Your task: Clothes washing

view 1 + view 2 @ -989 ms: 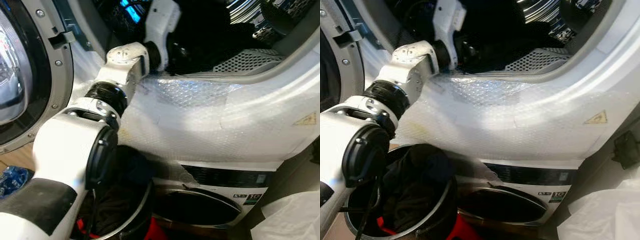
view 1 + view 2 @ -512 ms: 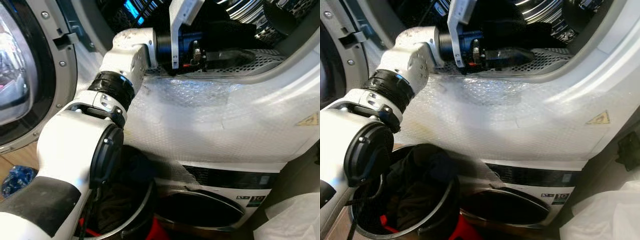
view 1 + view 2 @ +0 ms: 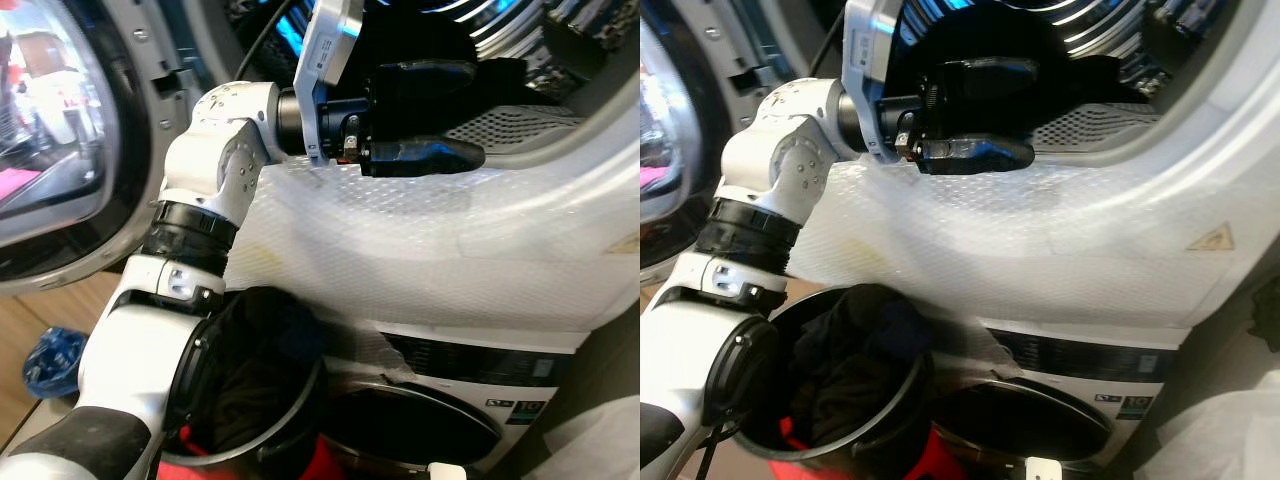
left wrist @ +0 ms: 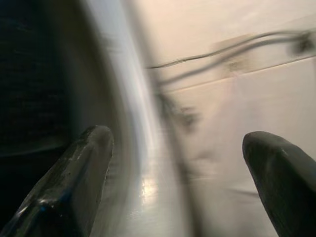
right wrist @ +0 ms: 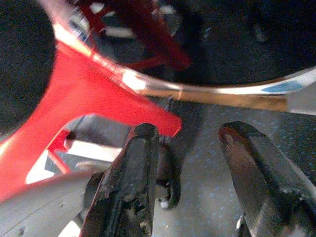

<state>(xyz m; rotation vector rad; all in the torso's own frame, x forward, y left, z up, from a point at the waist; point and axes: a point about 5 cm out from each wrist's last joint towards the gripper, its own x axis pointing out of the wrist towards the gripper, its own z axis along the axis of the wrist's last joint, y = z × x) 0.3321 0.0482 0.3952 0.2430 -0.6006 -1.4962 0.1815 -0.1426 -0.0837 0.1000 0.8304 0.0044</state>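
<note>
Two black fingers spread at the washer's mouth

We go left to right. At far left stands the open washer door (image 3: 50, 150) with its glass porthole. Below it, our dark laundry bin (image 3: 255, 400) sits against the machine's front, dark clothes (image 3: 855, 350) heaped inside and red plastic beneath. Our left gripper (image 3: 425, 115) is raised at the lower rim of the washing machine (image 3: 450, 250) opening, its fingers spread apart and holding nothing, just above the bubble wrap (image 3: 1040, 220) taped over the front. The perforated drum (image 3: 520, 125) lies behind them. Our right gripper (image 5: 190, 163) hangs low, fingers apart, near a red plastic piece (image 5: 74, 98).
</note>
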